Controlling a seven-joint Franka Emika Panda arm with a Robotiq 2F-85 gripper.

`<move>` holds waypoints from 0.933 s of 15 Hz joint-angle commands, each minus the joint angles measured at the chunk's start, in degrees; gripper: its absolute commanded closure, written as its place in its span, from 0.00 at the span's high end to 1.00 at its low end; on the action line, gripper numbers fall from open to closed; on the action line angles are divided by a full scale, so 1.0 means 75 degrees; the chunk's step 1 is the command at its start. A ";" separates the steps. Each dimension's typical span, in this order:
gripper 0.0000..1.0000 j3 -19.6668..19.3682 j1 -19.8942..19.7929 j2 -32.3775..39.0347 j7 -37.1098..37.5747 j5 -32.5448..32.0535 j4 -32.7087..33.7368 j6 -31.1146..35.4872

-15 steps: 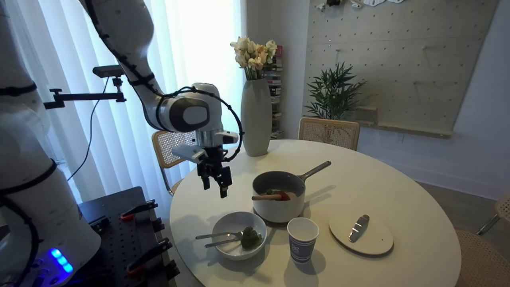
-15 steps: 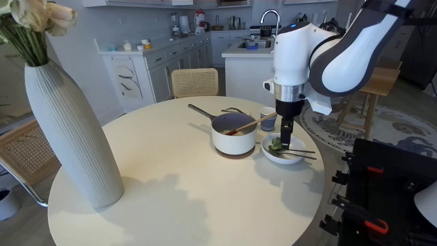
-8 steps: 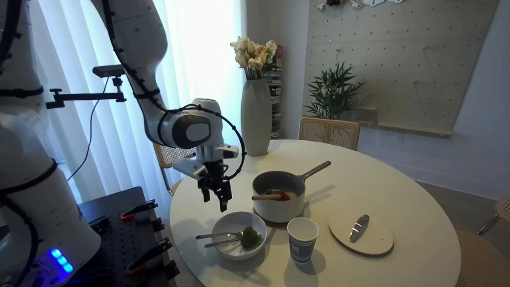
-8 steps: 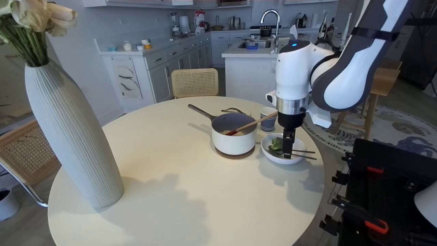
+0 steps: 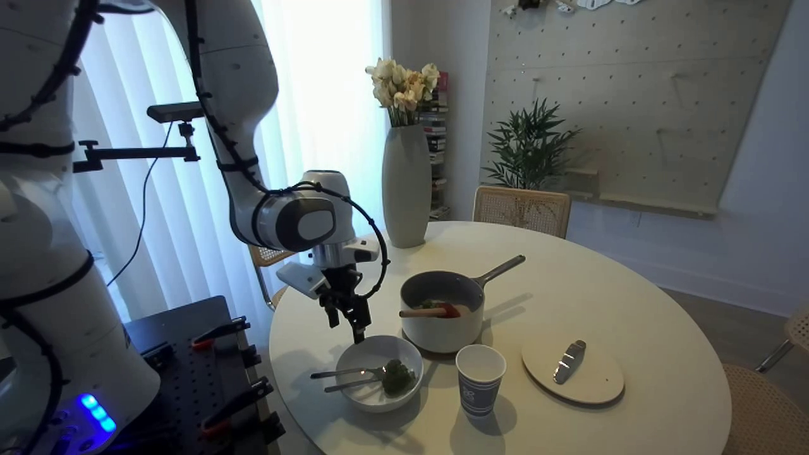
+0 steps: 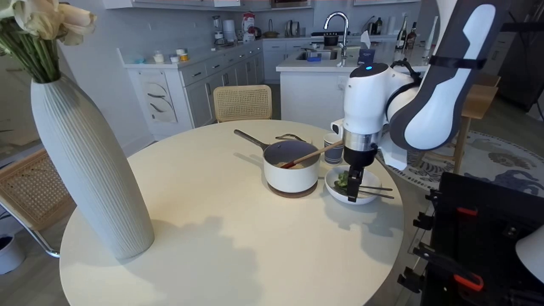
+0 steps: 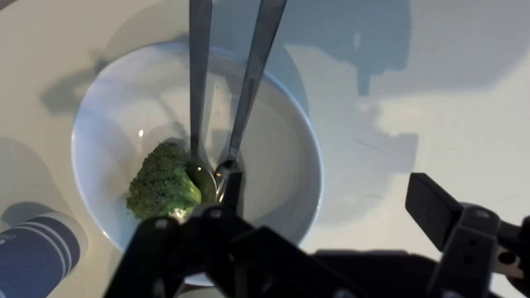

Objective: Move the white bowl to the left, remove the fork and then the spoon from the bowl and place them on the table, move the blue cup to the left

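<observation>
So, one bowl (image 7: pixel 285 140), one fork (image 7: pixel 251 78), one spoon (image 7: pixel 198 74)

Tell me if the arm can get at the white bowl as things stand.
Likely yes: in the wrist view the open end effector spans the rim of the white bowl; the fork and spoon cross it elsewhere.

I'm running a rounded white arm (image 6: pixel 408 97) with dark grey panels (image 5: pixel 288 227), a black cable (image 5: pixel 371 223) along it, a silver collar (image 6: pixel 360 141), a black claw (image 5: pixel 346 333) with screw heads (image 7: pixel 162 224), and blue base lights (image 5: pixel 98 412).
</observation>
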 commanded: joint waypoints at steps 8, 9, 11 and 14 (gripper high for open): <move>0.93 -0.0996 0.1178 0.1020 0.0940 -0.0217 0.0371 0.0739; 0.84 -0.0986 0.1193 0.1087 0.0964 -0.0185 0.0390 0.0763; 0.68 -0.0932 0.1191 0.1200 0.1001 -0.0136 0.0435 0.0784; 0.45 -0.0924 0.1230 0.1314 0.1015 -0.0096 0.0488 0.0796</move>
